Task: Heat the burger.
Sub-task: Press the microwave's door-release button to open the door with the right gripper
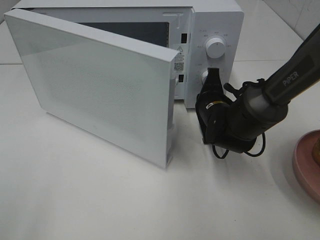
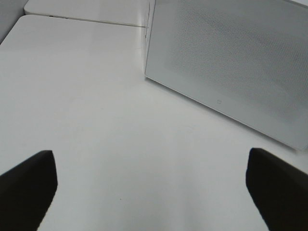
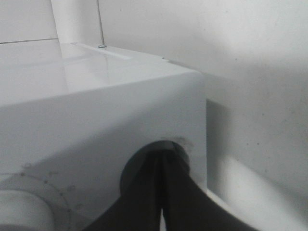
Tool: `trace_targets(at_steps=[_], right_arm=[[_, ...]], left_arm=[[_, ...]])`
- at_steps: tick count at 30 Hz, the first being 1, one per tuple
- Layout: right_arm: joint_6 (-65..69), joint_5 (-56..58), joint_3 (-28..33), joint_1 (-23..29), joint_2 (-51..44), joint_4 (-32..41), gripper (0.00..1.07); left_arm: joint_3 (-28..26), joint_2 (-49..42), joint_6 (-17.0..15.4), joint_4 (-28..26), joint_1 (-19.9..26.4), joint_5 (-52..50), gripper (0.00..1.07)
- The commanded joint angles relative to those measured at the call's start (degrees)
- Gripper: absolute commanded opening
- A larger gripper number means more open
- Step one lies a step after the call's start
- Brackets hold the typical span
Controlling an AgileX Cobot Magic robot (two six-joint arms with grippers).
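Only a brown sliver of the burger point(image 1: 316, 148) shows, cut off by the right edge of the high view, on a pink plate point(image 1: 305, 162). The white microwave point(image 1: 220, 20) stands at the back with its door point(image 1: 100, 85) partly open. My right gripper point(image 1: 214, 76) is shut, its tips pressed together against the lower knob point(image 1: 204, 76) on the control panel. The right wrist view shows the closed fingertips point(image 3: 161, 161) at that round knob. My left gripper point(image 2: 150, 159) is open over bare table, facing the door point(image 2: 231, 72); it holds nothing.
The upper knob point(image 1: 215, 48) sits above the right gripper. The open door juts far over the table's left half. The dark oven cavity point(image 1: 135, 31) shows behind the door. White tabletop point(image 1: 125, 200) spreads in front.
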Motion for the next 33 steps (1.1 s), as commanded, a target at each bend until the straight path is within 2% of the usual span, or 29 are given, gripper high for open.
trace_targets(at_steps=[1, 19, 33], right_arm=[[-1.3, -13.3, -5.4, -2.2, -0.1, -5.3, 0.0], [-2.2, -7.6, -1.5, -1.4, -2.7, -3.8, 0.0], [-6.3, 5.8, 5.1, -0.7, -7.9, -5.3, 0.0]], left_arm=[[0.0, -1.0, 0.1, -0.2, -0.2, -0.2, 1.0], [0.0, -1.0, 0.1, -0.2, -0.2, -0.2, 1.0], [0.0, -1.0, 0.1, -0.2, -0.2, -0.2, 1.0]])
